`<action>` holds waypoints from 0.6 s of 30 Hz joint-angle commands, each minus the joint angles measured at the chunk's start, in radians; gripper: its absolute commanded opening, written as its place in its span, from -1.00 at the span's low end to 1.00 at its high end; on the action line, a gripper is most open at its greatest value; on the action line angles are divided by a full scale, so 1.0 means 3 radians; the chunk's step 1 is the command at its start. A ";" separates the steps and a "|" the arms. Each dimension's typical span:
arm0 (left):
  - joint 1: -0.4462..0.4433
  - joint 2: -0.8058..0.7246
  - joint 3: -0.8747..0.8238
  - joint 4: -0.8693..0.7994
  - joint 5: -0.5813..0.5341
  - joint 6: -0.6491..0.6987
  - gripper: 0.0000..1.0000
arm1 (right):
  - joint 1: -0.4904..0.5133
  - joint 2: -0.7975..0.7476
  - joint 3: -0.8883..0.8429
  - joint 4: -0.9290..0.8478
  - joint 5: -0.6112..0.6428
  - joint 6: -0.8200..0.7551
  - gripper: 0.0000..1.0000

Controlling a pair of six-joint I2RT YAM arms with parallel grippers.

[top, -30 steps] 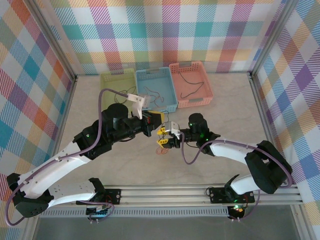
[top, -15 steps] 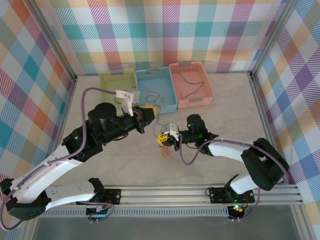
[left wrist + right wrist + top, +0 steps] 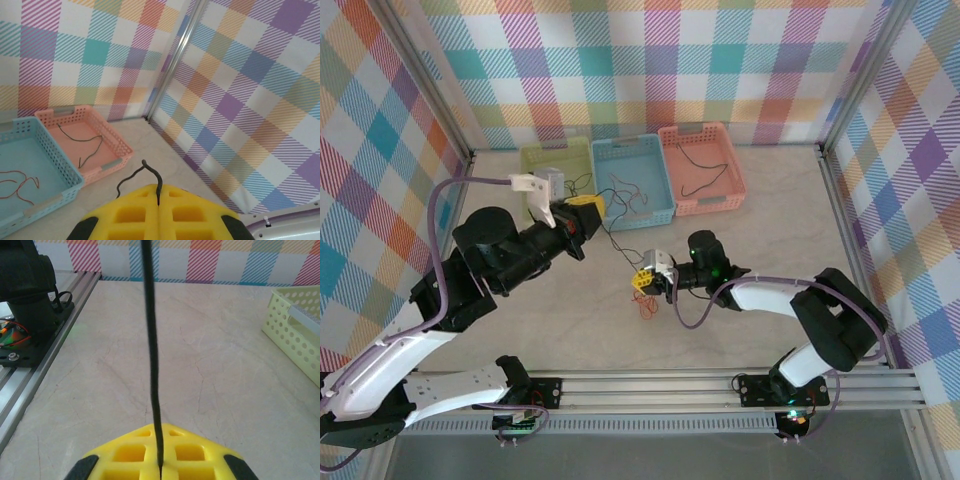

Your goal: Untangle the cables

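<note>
Stretching between them, a thin black cable [image 3: 152, 340] is pinched by the closed left hand [image 3: 592, 208] and the closed right hand [image 3: 640, 279]; thin orange wires [image 3: 646, 306] are seen just beside the right hand.

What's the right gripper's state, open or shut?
Shut. In the right wrist view the right gripper has its yellow jaws pressed together, pinching a black cable that runs straight up from the seam.

Marbled table [image 3: 770, 240], green basket [image 3: 560, 152], blue basket [image 3: 625, 144], pink basket [image 3: 695, 130] at back, orange cable [image 3: 645, 305]
</note>
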 commanded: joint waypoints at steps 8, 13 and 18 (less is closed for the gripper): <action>0.0038 0.0066 0.0518 0.0120 0.0091 0.0011 -1.00 | 0.0012 0.0165 0.0117 -0.0305 0.0565 0.0011 -0.59; 0.0035 0.0132 0.0652 0.0046 0.0184 -0.0043 -1.00 | 0.0004 0.0227 0.0186 -0.0445 0.0799 0.0012 -0.66; 0.0038 0.0164 0.0767 -0.0036 0.0169 -0.0013 -1.00 | 0.0009 0.0213 0.0192 -0.0459 0.0971 0.0031 -0.64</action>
